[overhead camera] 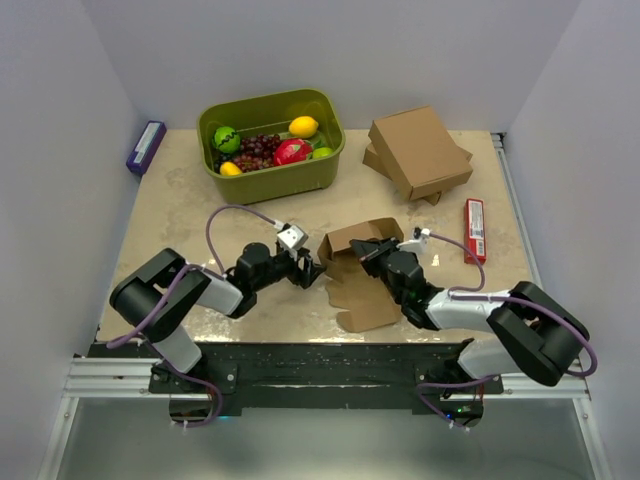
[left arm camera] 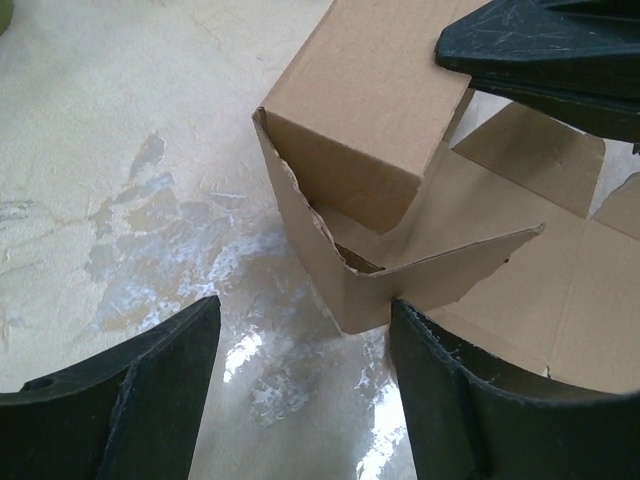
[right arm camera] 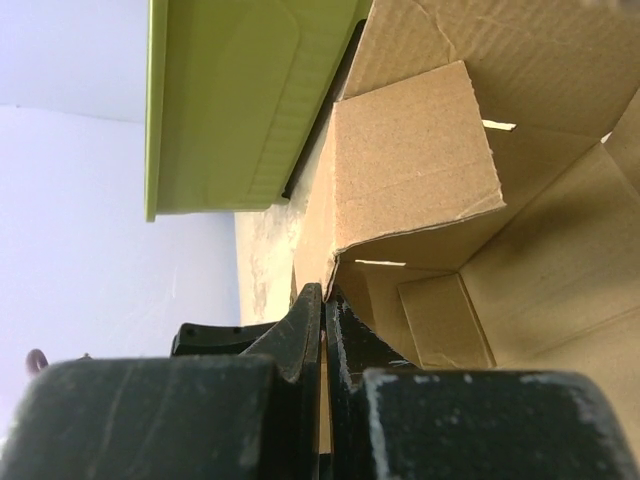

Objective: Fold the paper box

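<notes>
Paper box sits mid-table, toward the near edge, half built. One wall block stands up at its far side, and the flat panels lie spread toward the near edge.

Right gripper is closed tight, and in its wrist view we see a thin strip of cardboard pinched between the fingers. We read that as a hold on one upright wall. Left gripper has its jaws wide and holds nothing. It is low over the table at the box's left side, with the pointed corner of a low side wall sitting just between its tips.

We judge the step in hand to be raising and tucking that left side wall while the right arm anchors the box.

To do it well:
- Bring the left fingers onto the wall close to its crease, not the pointed tip. The edge looks ragged there, and we think it could tear or buckle.
- Push the wall up and inward toward the standing block, along the crease line.
- The right pinch should hold firm without pulling, because the thin sheet likely slides on this smooth table.
- Close the left jaws only once the wall sits fully between the pads.

The green bin at the far edge is well apart and not in the way.
</notes>
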### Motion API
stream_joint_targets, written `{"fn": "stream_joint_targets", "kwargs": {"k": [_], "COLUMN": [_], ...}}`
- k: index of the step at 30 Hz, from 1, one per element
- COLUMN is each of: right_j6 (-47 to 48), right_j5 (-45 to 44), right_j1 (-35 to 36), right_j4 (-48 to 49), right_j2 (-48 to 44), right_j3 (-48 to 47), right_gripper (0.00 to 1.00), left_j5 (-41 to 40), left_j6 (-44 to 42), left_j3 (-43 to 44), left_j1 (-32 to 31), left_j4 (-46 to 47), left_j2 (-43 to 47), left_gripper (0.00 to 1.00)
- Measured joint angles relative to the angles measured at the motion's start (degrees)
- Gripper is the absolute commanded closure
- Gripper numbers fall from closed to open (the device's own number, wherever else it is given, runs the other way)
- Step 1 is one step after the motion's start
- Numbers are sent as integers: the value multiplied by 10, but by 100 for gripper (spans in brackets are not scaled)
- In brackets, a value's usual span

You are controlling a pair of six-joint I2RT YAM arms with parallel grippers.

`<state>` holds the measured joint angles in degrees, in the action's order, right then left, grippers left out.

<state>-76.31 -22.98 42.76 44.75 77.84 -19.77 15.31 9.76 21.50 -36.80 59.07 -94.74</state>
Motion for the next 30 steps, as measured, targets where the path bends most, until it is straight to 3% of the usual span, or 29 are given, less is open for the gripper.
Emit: {"fn": "stream_joint_targets", "kwargs": {"k": [13, 20, 30], "right_j6": [18, 25, 28], "right_j5": [0, 0, -1], "right_j1": [0, 0, 0], "right_j4": [33, 32, 28], "right_j2": [0, -3, -4], "right_j3": [24, 24, 24], "right_gripper": [100, 100, 100], "left_j5": [7, -37, -104], "left_j6": [-51, -66, -67], "left_j3": [36, 63, 97], "left_j1": [-34, -56, -89], "left_j4": [-33, -63, -85], "left_j2": [0, -7, -41], "left_gripper": [30, 25, 32]}}
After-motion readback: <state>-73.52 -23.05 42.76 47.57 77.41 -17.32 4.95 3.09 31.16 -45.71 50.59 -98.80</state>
